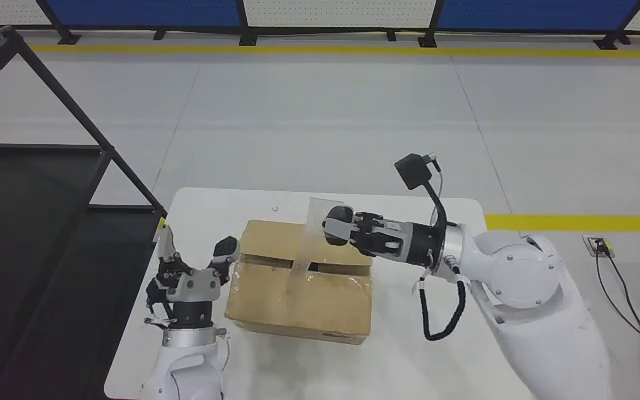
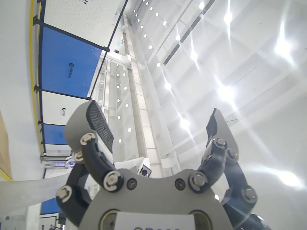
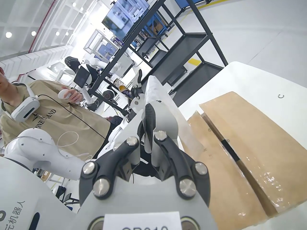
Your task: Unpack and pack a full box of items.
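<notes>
1. The cardboard box (image 1: 300,290) (image 3: 239,140) sits at the middle of the white table (image 1: 420,350) (image 3: 263,77). Its two top flaps are folded down. A narrow dark gap runs along the seam between them, and what is inside cannot be told.
2. The box is plain brown. Glossy clear tape wrinkles along the seam and over the edge at the 3 o'clock end. A translucent tape strip (image 1: 306,235) (image 3: 156,89) stands up off the top, rising from the seam towards 12 o'clock.
3. The right gripper (image 1: 335,226) (image 3: 150,118) hangs over the box's 12 o'clock edge, its arm coming in from 3 o'clock. Its fingers are pinched together on the tape strip, which sticks out past the fingertips.
4. The left gripper (image 1: 195,256) (image 2: 156,116) is just beside the box's 9 o'clock side and points upward. Its fingers are spread wide with nothing between the ribbed pads (image 2: 100,123).
5. A black shelf rack (image 1: 60,200) (image 3: 187,44) stands off the table at 9 to 10 o'clock. A yellow line (image 1: 300,48) crosses the floor far off at 12 o'clock. Apart from the right gripper and the raised strip, nothing lies over the flaps.
</notes>
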{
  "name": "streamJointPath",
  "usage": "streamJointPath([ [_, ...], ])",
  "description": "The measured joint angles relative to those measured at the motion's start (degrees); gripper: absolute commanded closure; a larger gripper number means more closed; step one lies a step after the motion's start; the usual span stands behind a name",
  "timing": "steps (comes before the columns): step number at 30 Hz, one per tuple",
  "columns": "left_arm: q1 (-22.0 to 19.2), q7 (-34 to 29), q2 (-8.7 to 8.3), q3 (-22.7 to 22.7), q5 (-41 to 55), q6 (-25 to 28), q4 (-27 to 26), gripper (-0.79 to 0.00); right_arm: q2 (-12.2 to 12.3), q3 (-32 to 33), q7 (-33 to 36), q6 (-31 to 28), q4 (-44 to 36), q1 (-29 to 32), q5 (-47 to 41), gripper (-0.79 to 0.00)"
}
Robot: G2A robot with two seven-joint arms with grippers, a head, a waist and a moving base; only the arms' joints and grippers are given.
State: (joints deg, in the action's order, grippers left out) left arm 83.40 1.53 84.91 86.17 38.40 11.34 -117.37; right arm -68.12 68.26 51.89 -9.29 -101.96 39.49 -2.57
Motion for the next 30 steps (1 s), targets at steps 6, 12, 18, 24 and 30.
streamJointPath([
  [6,2.99,-3.09,-0.31,4.31,3.90,1.43,-0.84,-0.785,-0.28,-0.68,-4.05,0.30,-0.94,1.10,-1.04,0.000],
  [12,4.06,-5.87,-0.39,2.67,2.49,1.75,-1.19,-0.785,-0.98,-1.91,-10.57,0.57,-2.46,1.07,-5.08,0.000],
  [18,1.96,-5.68,-0.14,-1.10,0.00,3.15,0.95,-0.785,-1.75,-3.19,-17.38,0.55,-4.59,1.13,-7.33,0.000],
  [24,-3.05,-3.53,0.41,-6.38,-2.49,3.63,4.43,-0.785,-2.49,-3.56,-24.24,0.21,-6.84,0.69,-8.66,0.000],
  [30,-5.85,-1.16,0.81,-10.05,-7.58,4.35,9.16,-0.785,-3.16,-3.88,-29.29,1.45,-8.91,-0.76,-8.19,0.000],
])
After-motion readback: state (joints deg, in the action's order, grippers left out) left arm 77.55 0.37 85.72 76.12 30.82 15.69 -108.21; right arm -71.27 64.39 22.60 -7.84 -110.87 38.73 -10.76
